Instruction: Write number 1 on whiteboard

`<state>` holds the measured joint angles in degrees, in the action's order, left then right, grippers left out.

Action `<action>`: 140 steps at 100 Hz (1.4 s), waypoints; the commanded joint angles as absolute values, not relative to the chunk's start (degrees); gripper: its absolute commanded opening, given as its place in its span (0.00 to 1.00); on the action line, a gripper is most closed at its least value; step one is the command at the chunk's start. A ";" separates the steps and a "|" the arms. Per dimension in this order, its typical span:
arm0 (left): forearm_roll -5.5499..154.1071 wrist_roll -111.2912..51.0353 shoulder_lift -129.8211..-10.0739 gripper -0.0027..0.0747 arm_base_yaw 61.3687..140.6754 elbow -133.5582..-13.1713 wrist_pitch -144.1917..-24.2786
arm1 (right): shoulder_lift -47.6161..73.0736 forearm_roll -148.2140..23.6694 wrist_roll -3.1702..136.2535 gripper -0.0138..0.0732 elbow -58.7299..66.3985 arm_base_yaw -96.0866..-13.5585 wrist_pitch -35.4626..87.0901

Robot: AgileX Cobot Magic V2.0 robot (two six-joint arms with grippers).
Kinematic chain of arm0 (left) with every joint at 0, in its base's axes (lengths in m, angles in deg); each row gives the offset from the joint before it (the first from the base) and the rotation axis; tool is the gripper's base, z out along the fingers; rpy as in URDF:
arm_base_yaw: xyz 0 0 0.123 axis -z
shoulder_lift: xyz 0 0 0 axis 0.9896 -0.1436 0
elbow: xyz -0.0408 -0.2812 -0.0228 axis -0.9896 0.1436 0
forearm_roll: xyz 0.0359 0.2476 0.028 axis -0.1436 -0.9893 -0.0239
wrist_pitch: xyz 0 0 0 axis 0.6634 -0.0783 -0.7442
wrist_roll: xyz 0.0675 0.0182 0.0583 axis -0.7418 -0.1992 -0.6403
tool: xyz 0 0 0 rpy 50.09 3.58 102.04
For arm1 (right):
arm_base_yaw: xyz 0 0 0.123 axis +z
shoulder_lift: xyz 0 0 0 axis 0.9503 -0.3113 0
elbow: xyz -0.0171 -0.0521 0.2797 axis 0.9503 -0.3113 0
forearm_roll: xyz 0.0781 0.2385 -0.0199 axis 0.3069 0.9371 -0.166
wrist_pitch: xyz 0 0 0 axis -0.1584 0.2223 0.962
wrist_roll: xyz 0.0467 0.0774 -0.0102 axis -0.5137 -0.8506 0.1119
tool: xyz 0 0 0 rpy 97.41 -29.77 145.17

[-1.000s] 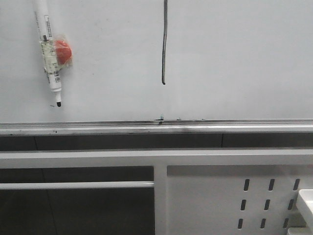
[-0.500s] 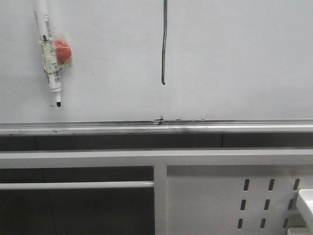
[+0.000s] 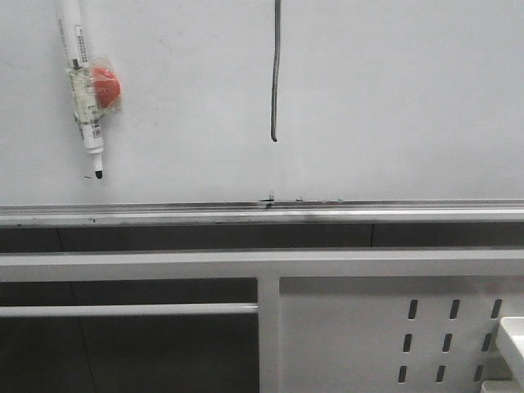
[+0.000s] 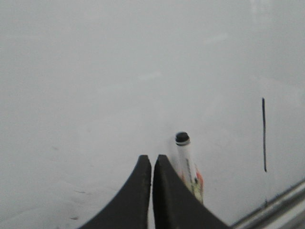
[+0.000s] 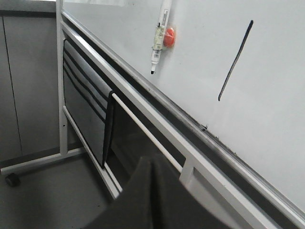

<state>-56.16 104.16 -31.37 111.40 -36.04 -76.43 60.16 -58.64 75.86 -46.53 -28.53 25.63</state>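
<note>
The whiteboard [image 3: 393, 98] fills the upper front view, with its silver rail [image 3: 327, 214] below. The number 1 [image 3: 275, 74] is a thin dark vertical stroke, hooked at its lower end. It also shows in the left wrist view [image 4: 263, 136] and the right wrist view [image 5: 235, 59]. A white marker [image 3: 84, 90] with a red magnet [image 3: 105, 84] hangs tip-down on the board, left of the stroke. My left gripper [image 4: 152, 158] is shut and empty; the marker [image 4: 186, 157] shows just beside one finger, its lower part hidden. My right gripper [image 5: 152, 160] is shut and empty, low and away from the board.
Under the rail is the stand: a white metal panel with oval slots [image 3: 393, 336] at lower right and a thin white crossbar [image 3: 131, 309] at lower left. A white object's corner [image 3: 512, 336] shows at the right edge. A caster wheel [image 5: 12, 180] rests on the grey floor.
</note>
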 commanded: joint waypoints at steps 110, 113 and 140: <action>49.95 13.88 -20.77 0.01 74.11 -30.16 -95.69 | 59.77 -58.14 75.98 0.08 -45.06 -28.92 21.21; 49.79 13.79 -20.77 0.01 74.11 -29.89 -94.27 | 59.77 -58.14 75.98 0.08 -45.06 -28.92 21.21; 50.26 13.79 -18.03 0.01 74.11 -21.92 -76.83 | 59.77 -58.14 75.98 0.08 -45.06 -28.92 21.21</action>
